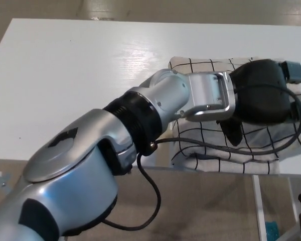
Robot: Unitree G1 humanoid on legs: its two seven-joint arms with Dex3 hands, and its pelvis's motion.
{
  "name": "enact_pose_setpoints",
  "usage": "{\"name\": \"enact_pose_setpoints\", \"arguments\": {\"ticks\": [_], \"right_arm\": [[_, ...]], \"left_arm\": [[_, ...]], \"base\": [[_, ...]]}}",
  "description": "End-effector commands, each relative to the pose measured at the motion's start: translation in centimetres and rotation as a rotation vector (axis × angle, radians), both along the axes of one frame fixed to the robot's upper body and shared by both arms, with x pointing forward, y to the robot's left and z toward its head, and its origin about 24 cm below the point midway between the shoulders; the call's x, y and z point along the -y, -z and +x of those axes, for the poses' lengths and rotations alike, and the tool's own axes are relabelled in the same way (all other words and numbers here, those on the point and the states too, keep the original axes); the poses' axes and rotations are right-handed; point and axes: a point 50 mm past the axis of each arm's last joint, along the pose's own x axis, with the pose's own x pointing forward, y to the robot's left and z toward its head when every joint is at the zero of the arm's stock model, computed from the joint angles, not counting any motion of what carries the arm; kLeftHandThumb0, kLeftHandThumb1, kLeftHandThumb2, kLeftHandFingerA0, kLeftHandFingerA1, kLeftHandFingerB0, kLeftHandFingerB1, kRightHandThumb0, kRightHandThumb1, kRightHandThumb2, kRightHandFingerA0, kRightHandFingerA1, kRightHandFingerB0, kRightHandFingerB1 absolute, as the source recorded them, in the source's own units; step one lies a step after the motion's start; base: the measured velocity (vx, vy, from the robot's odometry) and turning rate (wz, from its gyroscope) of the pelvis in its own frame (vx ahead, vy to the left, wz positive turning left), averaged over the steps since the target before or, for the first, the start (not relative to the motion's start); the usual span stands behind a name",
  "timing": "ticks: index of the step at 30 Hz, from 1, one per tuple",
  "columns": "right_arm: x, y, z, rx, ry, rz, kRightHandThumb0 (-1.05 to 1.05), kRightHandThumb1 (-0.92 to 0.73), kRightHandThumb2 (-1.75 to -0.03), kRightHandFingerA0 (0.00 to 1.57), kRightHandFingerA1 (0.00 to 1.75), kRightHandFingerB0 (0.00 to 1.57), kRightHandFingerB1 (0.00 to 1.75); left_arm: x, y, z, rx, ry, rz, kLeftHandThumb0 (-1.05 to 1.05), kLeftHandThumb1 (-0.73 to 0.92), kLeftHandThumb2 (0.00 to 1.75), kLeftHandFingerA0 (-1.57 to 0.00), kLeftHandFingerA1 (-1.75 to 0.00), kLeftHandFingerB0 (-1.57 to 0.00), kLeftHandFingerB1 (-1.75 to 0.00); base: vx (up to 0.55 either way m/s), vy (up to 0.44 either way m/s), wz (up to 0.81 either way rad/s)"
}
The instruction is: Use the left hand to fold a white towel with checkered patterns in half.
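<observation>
The towel (210,70) lies doubled over at the right, near edge of the table (65,75), upper layer resting on the lower, near hem showing two stacked edges. The left hand (261,98) is held above it, fingers apart, thumb pointing down at the cloth, gripping nothing that I can see. The fold looks made; next comes moving the hand away.

Only 1 view: from the robot's head, looking steeply down, close over its left arm (115,145) and the white table (65,75).
</observation>
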Motion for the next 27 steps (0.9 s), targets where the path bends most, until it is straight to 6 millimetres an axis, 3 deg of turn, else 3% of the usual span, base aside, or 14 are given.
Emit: {"name": "enact_pose_setpoints", "arguments": {"ticks": [1, 5, 8, 9, 12, 14, 15, 16, 18, 21, 24, 25, 27], "right_arm": [[0.2, 1.1, -0.9, -0.058, 0.02, 0.015, -0.49, -0.76, -0.62, 0.46, 0.45, 0.66, 0.45], [0.2, 1.4, -1.1, -0.065, 0.02, 0.033, -0.49, -0.75, -0.62, 0.46, 0.46, 0.66, 0.45], [0.4, 1.7, -1.5, -0.081, 0.019, 0.042, -0.49, -0.75, -0.62, 0.46, 0.45, 0.65, 0.45], [0.4, 1.7, -1.5, -0.081, 0.019, 0.042, -0.49, -0.75, -0.62, 0.46, 0.45, 0.65, 0.45], [0.5, 2.2, -2.4, -0.092, 0.02, 0.055, -0.49, -0.74, -0.63, 0.46, 0.45, 0.65, 0.45], [0.5, 2.9, -3.6, -0.125, 0.017, 0.058, -0.49, -0.74, -0.62, 0.44, 0.44, 0.57, 0.43], [0.4, 3.1, -4.1, -0.141, 0.017, 0.06, -0.49, -0.74, -0.63, 0.42, 0.43, 0.52, 0.41], [0.3, 3.5, -4.7, -0.167, 0.02, 0.071, -0.5, -0.57, -0.97, 0.3, 0.54, 0.42, 0.57], [0.3, 3.8, -5.3, -0.186, 0.027, 0.083, -0.5, -0.57, -0.97, 0.3, 0.54, 0.42, 0.57], [0.2, 4.4, -6.7, -0.224, 0.035, 0.077, -0.52, -0.59, -0.96, 0.32, 0.55, 0.41, 0.56], [0.1, 4.6, -7.3, -0.233, 0.04, 0.079, -0.52, -0.6, -0.96, 0.33, 0.55, 0.41, 0.56], [0.1, 4.6, -7.5, -0.234, 0.043, 0.072, -0.47, -0.74, -0.62, 0.4, 0.42, 0.45, 0.38], [0.2, 4.6, -7.4, -0.232, 0.051, 0.068, -0.46, -0.74, -0.62, 0.39, 0.42, 0.45, 0.39]], "left_arm": [[-4.5, -10.4, 1.6, -0.623, -0.277, -0.367, -1.04, 0.67, 0.64, 0.0, 0.0, 0.0, -0.16], [-6.1, -14.4, 0.0, -0.635, -0.149, -0.542, -1.04, 0.65, 0.66, 0.0, 0.0, 0.0, -0.16], [-8.6, -17.1, -1.9, -0.588, -0.04, -0.656, -1.02, 0.67, 0.65, 0.0, 0.0, 0.0, -0.17], [-8.6, -17.1, -1.9, -0.588, -0.04, -0.656, -1.02, 0.67, 0.65, 0.0, 0.0, 0.0, -0.17], [-11.7, -18.1, -3.4, -0.542, -0.01, -0.671, -0.97, 0.68, 0.6, 0.0, 0.0, 0.0, -0.21], [-14.0, -17.7, -4.2, -0.537, -0.038, -0.66, -0.93, 0.68, 0.6, 0.0, -0.01, 0.0, -0.24], [-14.9, -17.3, -4.5, -0.541, -0.051, -0.661, -0.88, 0.53, 0.95, 0.0, -0.04, 0.0, -0.17], [-16.7, -16.5, -5.1, -0.542, -0.072, -0.668, -0.86, 0.53, 0.94, 0.0, -0.04, -0.01, -0.18], [-17.8, -15.8, -5.6, -0.542, -0.087, -0.67, -0.86, 0.53, 0.94, 0.0, -0.04, -0.01, -0.18], [-21.7, -13.4, -8.1, -0.595, -0.08, -0.713, -0.82, 0.51, 0.93, 0.0, -0.08, 0.0, -0.22], [-23.0, -12.3, -9.5, -0.627, -0.077, -0.734, -0.81, 0.5, 0.92, 0.0, -0.09, -0.01, -0.23], [-24.6, -11.2, -11.4, -0.628, -0.07, -0.758, -0.76, 0.49, 0.91, 0.0, -0.14, -0.04, -0.25], [-25.9, -10.5, -13.0, -0.64, -0.075, -0.782, -0.74, 0.47, 0.88, 0.0, -0.15, -0.04, -0.26]], "base": [[0.0, 0.0, 0.0], [0.0, 0.0, 0.0], [0.0, 0.0, 0.0], [0.0, 0.0, 0.0], [0.0, 0.0, 0.0], [0.0, 0.0, 0.0], [0.0, 0.0, 0.0], [0.0, 0.0, 0.0], [0.0, 0.0, 0.0], [0.0, 0.0, 0.0], [0.0, 0.0, 0.0], [0.0, 0.0, 0.0], [0.0, 0.0, 0.0]]}}
